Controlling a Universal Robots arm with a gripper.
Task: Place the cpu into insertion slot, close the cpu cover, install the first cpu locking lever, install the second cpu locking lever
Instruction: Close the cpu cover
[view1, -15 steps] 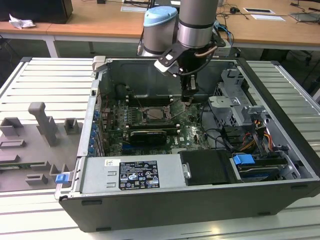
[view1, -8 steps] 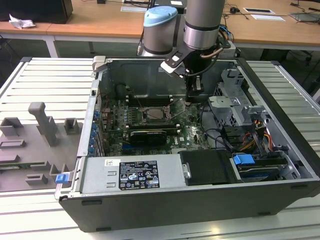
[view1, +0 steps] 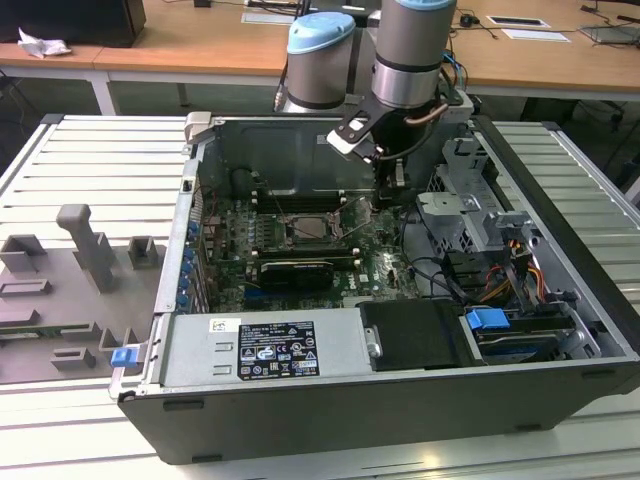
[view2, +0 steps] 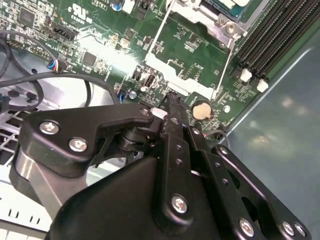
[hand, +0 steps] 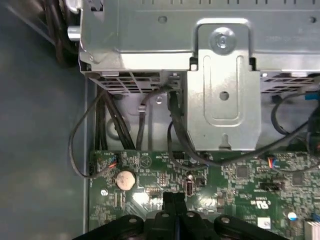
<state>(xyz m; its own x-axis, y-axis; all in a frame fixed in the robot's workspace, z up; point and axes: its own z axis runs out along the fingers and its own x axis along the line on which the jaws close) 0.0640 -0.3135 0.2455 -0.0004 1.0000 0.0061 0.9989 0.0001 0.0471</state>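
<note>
The insertion slot (view1: 310, 228) is the square metal-rimmed socket in the middle of the green board (view1: 385, 268) inside the open computer case. In the second wrist view one corner of its silver frame (view2: 212, 17) shows, with two thin wires reaching out from it over the board to a silver strip near the gripper. The cpu is not distinguishable, and I cannot tell how the cpu cover lies. My gripper (view1: 388, 195) hangs over the board, on the exterior view's right of the socket. Its black fingertips (hand: 170, 200) are pressed together, shut, above a spot beside the coin battery (hand: 125, 178). I see nothing between them (view2: 170, 102).
A silver drive cage (hand: 222, 85) with black cables (hand: 107, 120) rises close by the gripper. Long black memory slots (view2: 277, 37) run beside the socket. A black card (view1: 295, 270) and the power supply box (view1: 262, 345) lie nearer the case's front wall. Grey fixtures (view1: 85, 250) stand at the exterior view's left.
</note>
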